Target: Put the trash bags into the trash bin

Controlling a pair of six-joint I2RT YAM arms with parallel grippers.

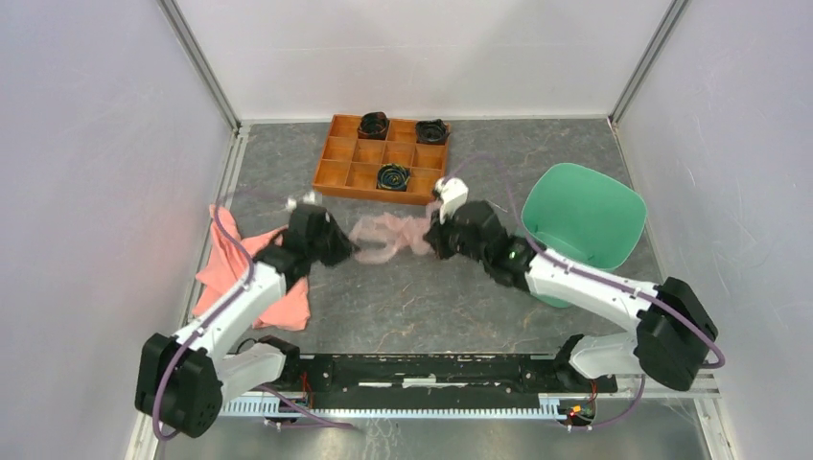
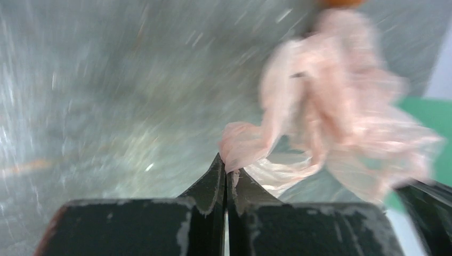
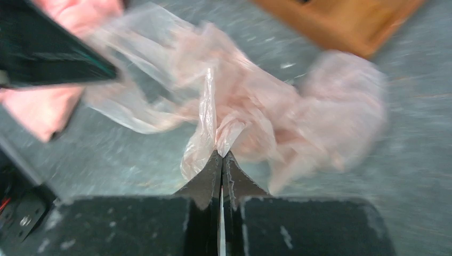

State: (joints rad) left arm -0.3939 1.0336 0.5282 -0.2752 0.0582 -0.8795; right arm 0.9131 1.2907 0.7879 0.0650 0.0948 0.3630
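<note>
I read L gripper (image 2: 226,170) jaws fully closed, pinching one end of the trash bag (image 1: 388,235). R gripper (image 3: 222,157) also closed, on the opp. end. Bag is bunched btwn both, near the trash bin (image 1: 587,222), outside it.

A lab test cell: white panel walls (image 1: 422,48), aluminium posts (image 1: 197,59), grey tabletop (image 1: 431,307).

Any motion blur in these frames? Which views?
Top external: moving arms and grippers blurred, background sharp, evenly lit. Left wrist: table and trash bag smeared, left fingers crisp. Right wrist: much of the bag and orange tray blurred, film at right fingers sharper.
</note>
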